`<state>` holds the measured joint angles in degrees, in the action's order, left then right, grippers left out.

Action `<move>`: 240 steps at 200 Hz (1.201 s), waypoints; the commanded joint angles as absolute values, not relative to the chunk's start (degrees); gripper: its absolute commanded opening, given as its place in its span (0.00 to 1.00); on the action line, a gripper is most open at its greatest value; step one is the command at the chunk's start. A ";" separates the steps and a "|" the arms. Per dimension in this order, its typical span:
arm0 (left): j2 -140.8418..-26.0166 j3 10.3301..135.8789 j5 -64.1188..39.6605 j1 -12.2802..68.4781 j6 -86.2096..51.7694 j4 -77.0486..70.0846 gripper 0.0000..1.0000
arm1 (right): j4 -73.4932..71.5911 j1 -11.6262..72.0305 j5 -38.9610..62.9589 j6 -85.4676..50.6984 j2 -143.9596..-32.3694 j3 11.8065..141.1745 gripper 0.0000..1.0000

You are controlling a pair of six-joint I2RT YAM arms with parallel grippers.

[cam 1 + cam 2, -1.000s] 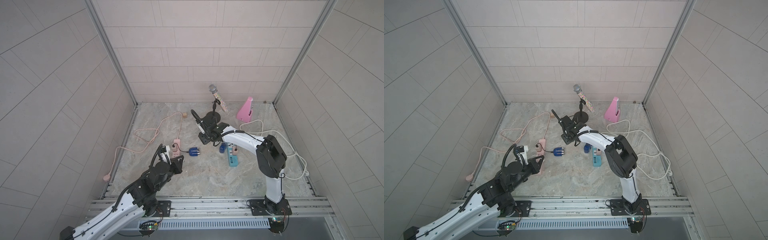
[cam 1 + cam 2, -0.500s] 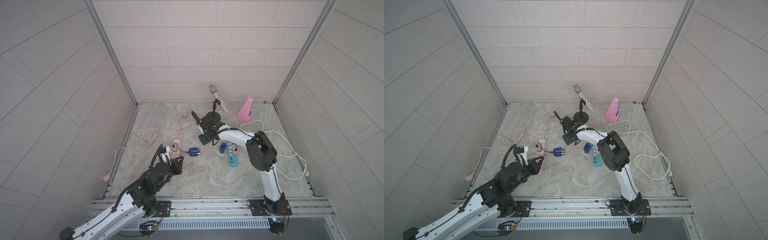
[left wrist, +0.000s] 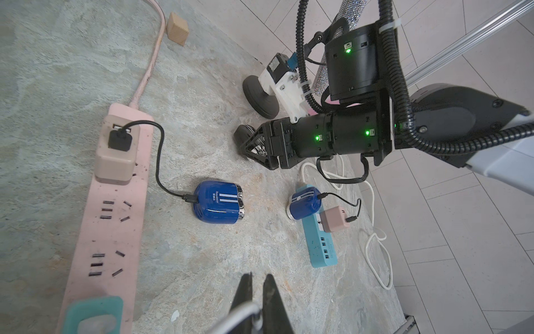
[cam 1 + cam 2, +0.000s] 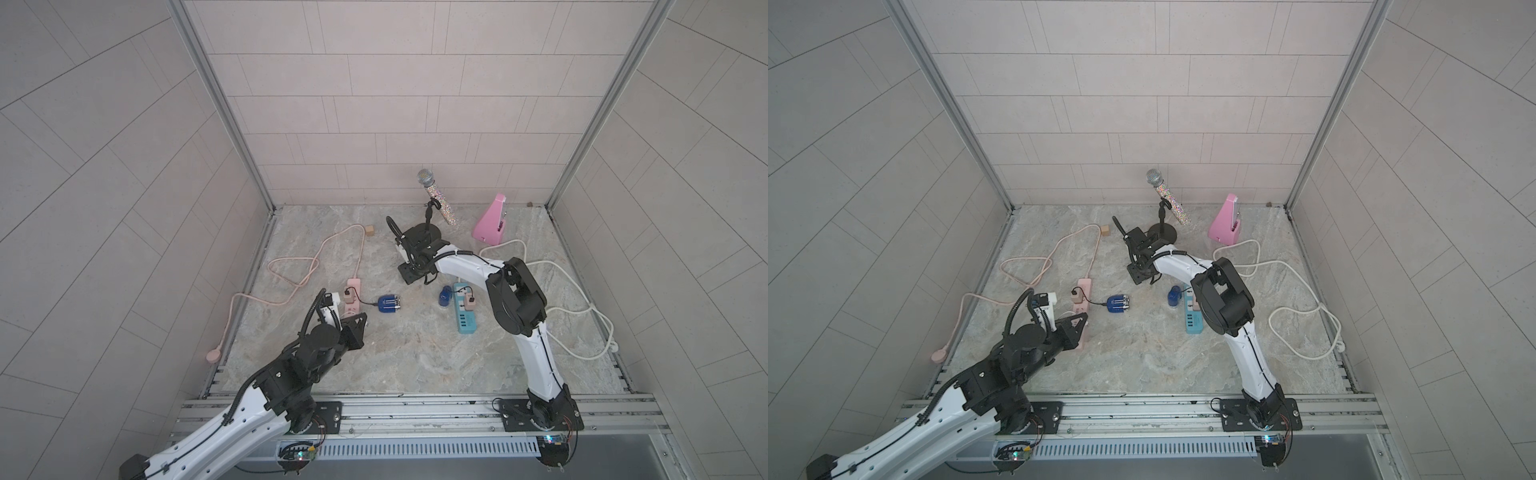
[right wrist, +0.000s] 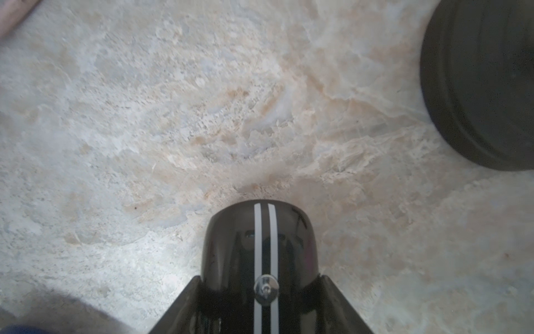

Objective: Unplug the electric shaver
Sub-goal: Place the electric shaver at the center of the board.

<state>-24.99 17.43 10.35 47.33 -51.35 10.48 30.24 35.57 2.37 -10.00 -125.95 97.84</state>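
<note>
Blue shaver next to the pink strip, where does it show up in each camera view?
Top view: shaver on the floor, just right of the pink strip.
Top view: same spot, with the strip beside it.
Left wrist: beside the strip, cabled to its adapter.
Right wrist: not identifiable there.
Shared landmark: the pink strip, in all but the right wrist view.

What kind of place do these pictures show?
Probably a robot test cell built to look like a tiled room corner, not a real home: tiled wall panels on three sides, a marble-look floor, and an aluminium mounting rail along the front edge.
</note>
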 commanded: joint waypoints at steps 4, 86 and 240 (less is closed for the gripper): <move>-24.19 18.86 11.27 47.20 -50.71 11.36 0.00 | 32.21 35.46 2.93 -10.81 -127.09 98.35 0.47; -24.98 18.68 11.16 47.20 -50.99 11.48 0.00 | 33.13 34.73 3.33 -11.25 -127.49 98.53 0.68; -29.78 19.58 5.72 47.28 -53.08 15.60 0.50 | 31.73 34.47 2.64 -11.25 -115.01 90.97 0.75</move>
<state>-28.84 17.47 7.55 47.33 -52.07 13.41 31.33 34.70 3.36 -10.98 -119.26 92.62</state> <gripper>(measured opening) 0.451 0.749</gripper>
